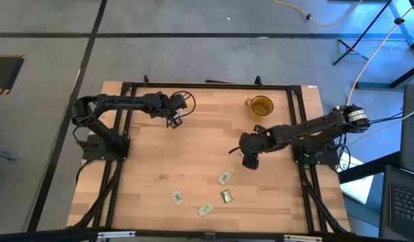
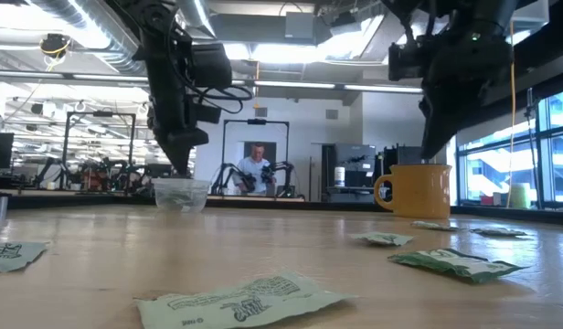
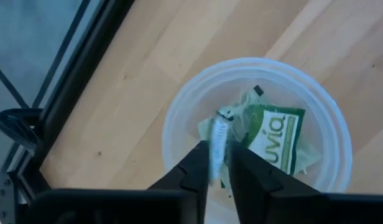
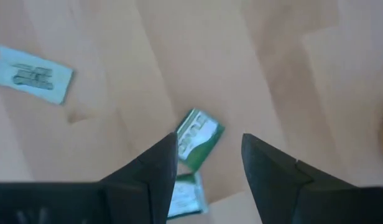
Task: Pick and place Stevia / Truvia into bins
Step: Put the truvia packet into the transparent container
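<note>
White sachet [image 3: 217, 142] edge-on between the fingers of left gripper [image 3: 219, 163], jaws narrow, above clear cup [image 3: 179, 106] holding green sachets [image 3: 275, 134], at 11 o'clock on table [image 1: 153, 168]; 6 loose sachets [image 1: 224, 177] toward 5 o'clock; right gripper [image 4: 209, 163] wide, empty, over them; amber mug [image 1: 262, 106] at 1 o'clock.

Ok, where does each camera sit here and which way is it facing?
High: above the table, straight down; both arms, left gripper and right gripper.
Low: table-top height, level across; clear cup, amber mug, arms hanging from above.
Left wrist: down into the cup; own fingers pinching a sachet.
Right wrist: down on loose sachets; own open fingers.
Shared: low and left wrist both show the clear cup.
</note>
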